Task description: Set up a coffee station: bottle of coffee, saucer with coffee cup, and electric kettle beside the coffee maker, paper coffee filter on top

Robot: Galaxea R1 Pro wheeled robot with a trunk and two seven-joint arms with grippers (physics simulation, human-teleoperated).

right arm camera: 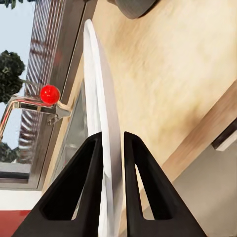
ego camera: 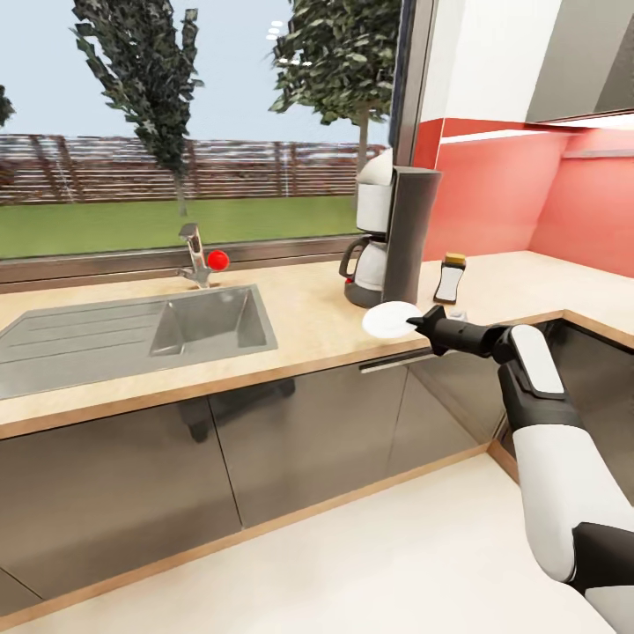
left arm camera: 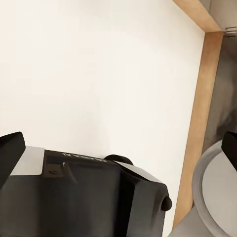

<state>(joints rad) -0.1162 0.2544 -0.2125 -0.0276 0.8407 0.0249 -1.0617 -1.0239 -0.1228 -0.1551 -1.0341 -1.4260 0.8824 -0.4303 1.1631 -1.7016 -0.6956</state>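
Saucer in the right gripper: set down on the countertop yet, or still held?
Held. The right gripper's fingers pinch the saucer's rim, and the plate sits over the kitchen countertop beside the coffee maker; whether it touches the slab, cannot tell.

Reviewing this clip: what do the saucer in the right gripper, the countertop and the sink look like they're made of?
The saucer, pinched by its rim between the right gripper's fingers: probably glazed ceramic, being plain white with a smooth, thin edge. The countertop: light beige wood or wood-look laminate, with faint grain and a matte face. The sink: likely brushed stainless steel, grey and softly reflective, with a ribbed drainboard.

Home kitchen, prob.: sink (ego camera: pixel 207 324) w/ tap (ego camera: pixel 195 257), countertop (ego camera: pixel 317 321), coffee maker (ego camera: pixel 396 238).
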